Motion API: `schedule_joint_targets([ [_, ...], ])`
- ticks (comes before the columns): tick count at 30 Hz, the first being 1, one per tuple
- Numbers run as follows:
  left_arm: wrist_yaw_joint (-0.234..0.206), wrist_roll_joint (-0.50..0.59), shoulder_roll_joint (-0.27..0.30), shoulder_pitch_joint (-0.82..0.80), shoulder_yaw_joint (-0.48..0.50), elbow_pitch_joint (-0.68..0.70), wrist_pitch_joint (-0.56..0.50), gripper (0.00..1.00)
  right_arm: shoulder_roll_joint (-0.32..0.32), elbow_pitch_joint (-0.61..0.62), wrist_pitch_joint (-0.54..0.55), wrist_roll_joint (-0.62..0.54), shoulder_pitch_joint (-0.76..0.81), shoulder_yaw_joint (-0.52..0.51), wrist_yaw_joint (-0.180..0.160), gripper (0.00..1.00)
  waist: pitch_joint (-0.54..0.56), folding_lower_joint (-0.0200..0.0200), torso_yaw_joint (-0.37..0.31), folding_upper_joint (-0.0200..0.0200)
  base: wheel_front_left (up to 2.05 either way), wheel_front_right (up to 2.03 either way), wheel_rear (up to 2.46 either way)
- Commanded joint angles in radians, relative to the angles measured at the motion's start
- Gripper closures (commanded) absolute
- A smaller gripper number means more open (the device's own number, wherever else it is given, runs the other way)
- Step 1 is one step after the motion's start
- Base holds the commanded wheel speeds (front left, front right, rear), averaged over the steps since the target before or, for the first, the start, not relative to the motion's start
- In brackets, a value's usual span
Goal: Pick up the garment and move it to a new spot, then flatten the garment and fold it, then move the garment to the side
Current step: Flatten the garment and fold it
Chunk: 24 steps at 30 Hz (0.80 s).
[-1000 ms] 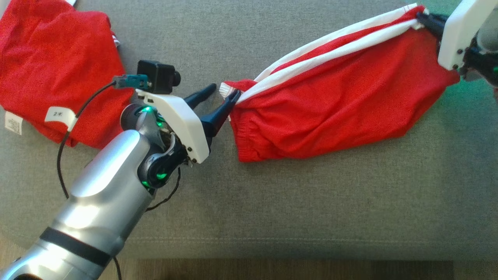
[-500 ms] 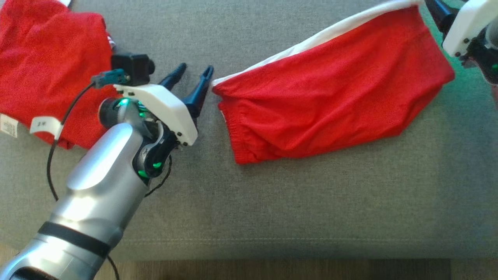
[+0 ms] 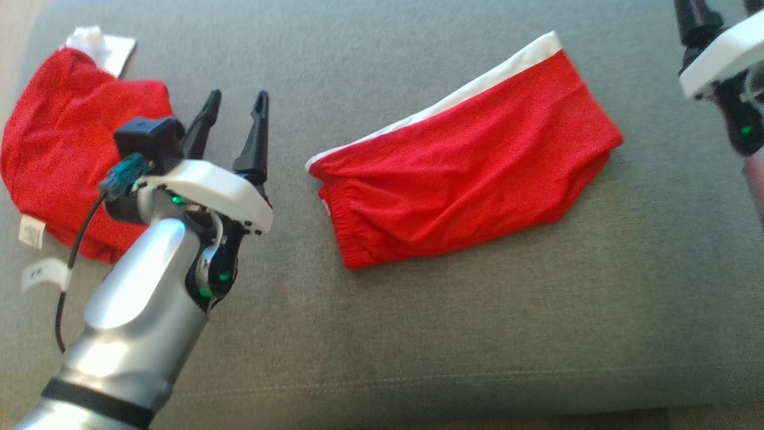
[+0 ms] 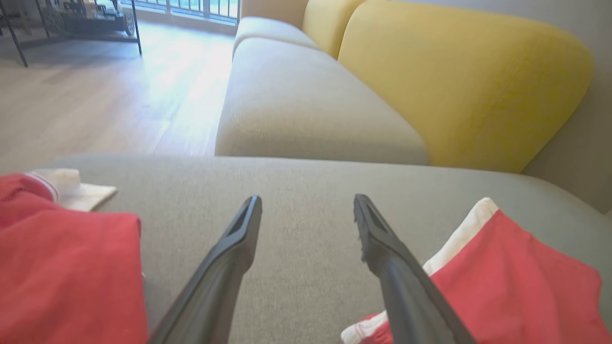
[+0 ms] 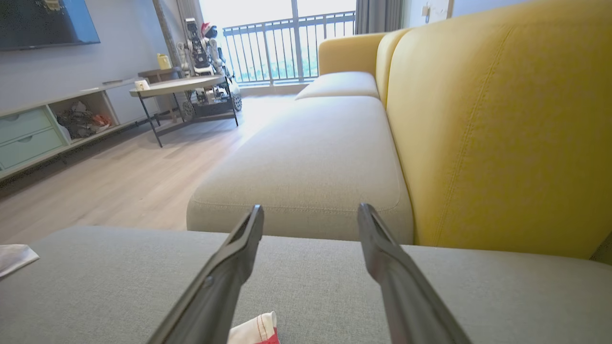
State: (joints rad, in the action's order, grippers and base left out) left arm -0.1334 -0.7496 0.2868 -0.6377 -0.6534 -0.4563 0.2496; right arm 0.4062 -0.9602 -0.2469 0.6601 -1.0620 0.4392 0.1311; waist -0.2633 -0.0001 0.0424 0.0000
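Grey cushion (image 3: pixel 418 334) carries everything: broad, flat and soft, which suits laying cloth out.

Garment (image 3: pixel 459 173), red with a white band along its far edge, lies mid-cushion. It is flat and doubled over by the look of it, elastic waist end toward the left arm. How many layers lie beneath is hidden.

Second red heap (image 3: pixel 71 155) sits at the cushion's left end, well apart from the garment. Likely the side stack, so likely where this one goes.

Left pincer (image 3: pixel 237 98) is between heap and garment, fingers apart, empty, touching no cloth. It is near the waist corner, drawing up and away, having let that corner go.

Right pincer (image 5: pixel 311 210) is off the garment's right end, fingers apart, empty. The head view cuts its tips at the top edge. A white-hemmed corner of cloth peeks in at the bottom edge of the right wrist view.

White tags (image 3: pixel 31 232) by the heap: print unreadable.
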Motion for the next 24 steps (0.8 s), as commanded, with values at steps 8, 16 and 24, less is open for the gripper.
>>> schedule_joint_targets([
  [8,-0.102,0.218,0.019,0.193,0.227,0.253,0.012,0.00,-0.064,0.395,-0.015,-0.306,0.314,-0.258,0.000,0.00,0.127,0.0001,-0.065,0.0000,0.00,0.00,0.00],
  [16,-0.077,0.341,-0.041,0.384,0.314,0.339,0.012,0.00,-0.231,0.661,-0.015,-0.503,0.628,-0.452,0.000,0.00,0.180,0.0001,-0.079,0.0000,0.00,0.00,0.00],
  [24,0.004,0.460,-0.154,0.561,0.440,0.375,0.012,0.00,-0.345,0.783,-0.015,-0.592,0.879,-0.522,0.000,0.00,0.219,0.0001,-0.086,0.0000,0.00,0.00,0.00],
])
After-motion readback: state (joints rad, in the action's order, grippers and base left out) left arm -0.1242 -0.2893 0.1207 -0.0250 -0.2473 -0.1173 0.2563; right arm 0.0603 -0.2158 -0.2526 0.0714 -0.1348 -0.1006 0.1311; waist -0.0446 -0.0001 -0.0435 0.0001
